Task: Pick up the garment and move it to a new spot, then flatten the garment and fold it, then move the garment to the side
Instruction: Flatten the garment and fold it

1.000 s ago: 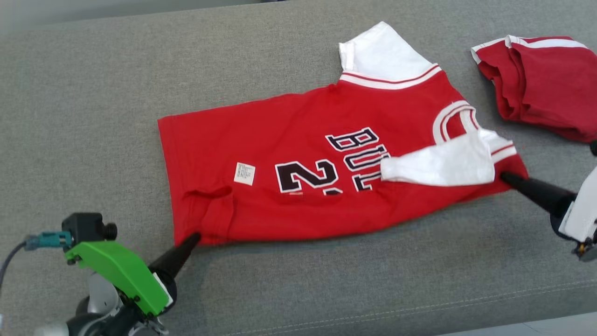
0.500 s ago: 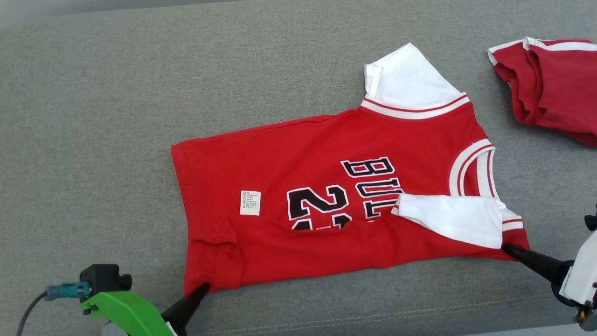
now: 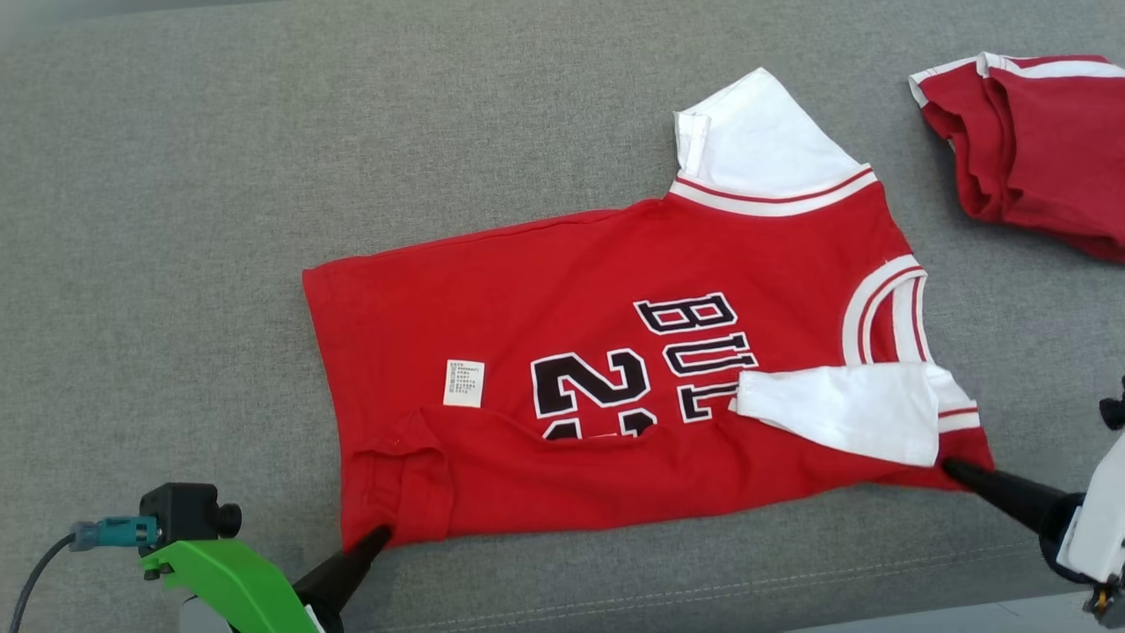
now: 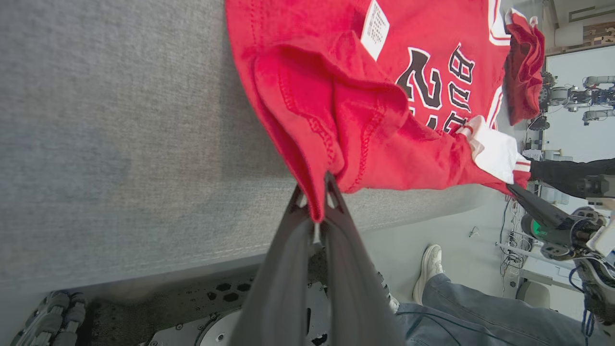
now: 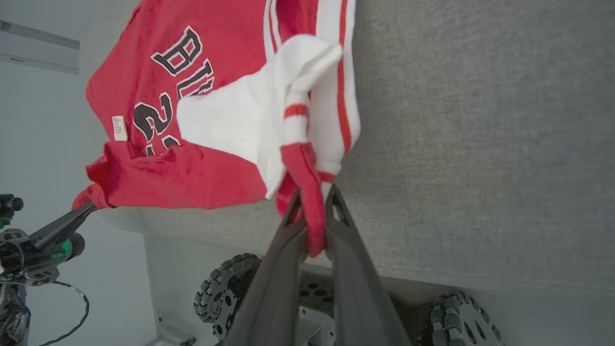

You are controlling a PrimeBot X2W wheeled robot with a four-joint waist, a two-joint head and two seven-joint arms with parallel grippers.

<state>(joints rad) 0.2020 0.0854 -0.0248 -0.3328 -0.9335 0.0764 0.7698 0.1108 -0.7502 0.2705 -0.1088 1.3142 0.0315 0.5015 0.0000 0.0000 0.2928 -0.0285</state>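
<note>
At the lower left of the head view, the left gripper (image 3: 373,538) is clenched on the bottom hem corner of the red jersey (image 3: 562,290); the left wrist view shows its dark fingers (image 4: 283,259) pressed together with a fold of stitched hem pinched between the tips. Across at the lower right, the right gripper (image 3: 954,468) is likewise clamped on the jersey's near shoulder corner, and in the right wrist view a strip of red cloth runs down between its closed fingers (image 5: 278,278). Between the two grips the near edge of the jersey is rolled over into a long fold that hides the lower part of the black number and letters; it seems raised a little off the surface there, though the head view does not settle that. Just above the right grip a white sleeve (image 3: 844,409) lies folded across the chest, while the other sleeve (image 3: 765,141) spreads flat at the top centre. A small white label (image 3: 464,383) sits near the hem. The jersey lies in the middle of the grey cloth surface (image 3: 176,220), hem to the left, neck to the right. Well apart, at the upper right, lies a second red garment (image 3: 1037,149), bunched. At the lower right of the left wrist view a person's leg in blue jeans (image 4: 480,312) and a white shoe (image 4: 431,264) stand on the floor
</note>
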